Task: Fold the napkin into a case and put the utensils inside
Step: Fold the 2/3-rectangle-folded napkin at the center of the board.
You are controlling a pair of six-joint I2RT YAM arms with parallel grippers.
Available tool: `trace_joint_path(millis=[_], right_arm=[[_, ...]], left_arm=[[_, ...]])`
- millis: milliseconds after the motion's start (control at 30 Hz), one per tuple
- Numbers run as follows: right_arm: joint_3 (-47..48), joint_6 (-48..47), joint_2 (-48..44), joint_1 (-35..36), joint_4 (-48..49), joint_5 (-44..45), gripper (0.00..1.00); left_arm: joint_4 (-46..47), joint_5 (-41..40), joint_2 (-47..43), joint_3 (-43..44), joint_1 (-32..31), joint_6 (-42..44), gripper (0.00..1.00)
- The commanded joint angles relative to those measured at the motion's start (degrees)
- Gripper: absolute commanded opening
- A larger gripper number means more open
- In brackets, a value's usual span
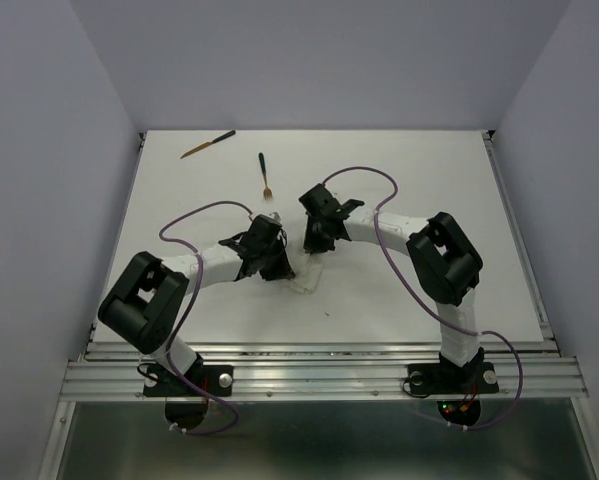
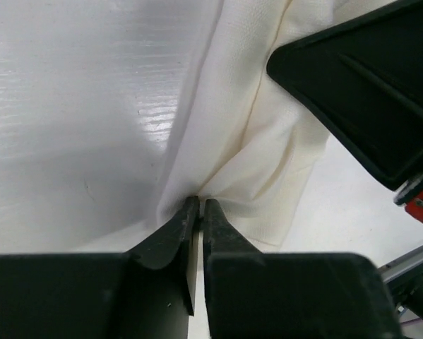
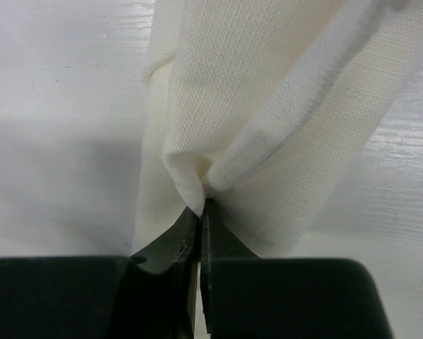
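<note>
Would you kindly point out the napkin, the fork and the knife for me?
napkin (image 3: 218, 85): right wrist view, on the folded cloth's front face.
fork (image 1: 264, 175): top external view, middle of its shaft.
knife (image 1: 208, 144): top external view, where blade meets handle.

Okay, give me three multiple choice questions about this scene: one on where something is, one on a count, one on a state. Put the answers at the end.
1. Where do the utensils lie?
A) on the far part of the table
B) at the near edge
C) off the tabletop

2. How many utensils show in the top view?
A) one
B) two
C) four

3. What is the left gripper doing?
A) hanging open in the air
B) shut on a fork
C) shut on the napkin

Answers:
1 A: both lie on bare surface towards the back, left of the middle.
2 B: one sits near the far left corner and one lies closer to the centre.
3 C: its fingertips pinch a fold of white cloth, and the right gripper pinches the cloth too.
</note>
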Motion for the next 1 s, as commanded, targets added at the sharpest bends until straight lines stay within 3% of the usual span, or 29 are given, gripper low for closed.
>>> trace_joint_path(millis=[0,33,100,167,267,433,967], right_arm=[[-0.4,-2.5,-1.5,0.1,-0.4,2.8,0.08],[-0.4,-3.4,-2.5,0.1,-0.3,3.0,0.11],[-1.3,-4.3,-5.6,0.1,1.5,2.9,0.29],[-2.0,-6.0,-8.0,0.1,3.0,3.2,0.52],[-1.5,-7.9,-11.2,0.1,2.9,5.9,0.66],[-0.9,-8.5,-11.7,-2.6,2.5,6.8,0.66],[4.3,-6.3,-3.8,-4.1,-0.9,6.3,0.4]], left_arm=[[2.6,1.5,1.6,-1.4,-0.1,0.7,0.07],[2.8,1.8,1.9,-1.4,-0.1,0.7,0.0],[3.3,2.2,2.0,-1.7,-0.1,0.7,0.0],[3.6,2.4,2.0,-1.9,-0.1,0.7,0.0],[4.0,2.8,2.0,-2.2,-0.1,0.6,0.0],[4.6,3.4,2.0,-2.5,-0.1,0.4,0.0],[5.4,3.7,1.4,-3.2,-0.1,0.3,0.0]])
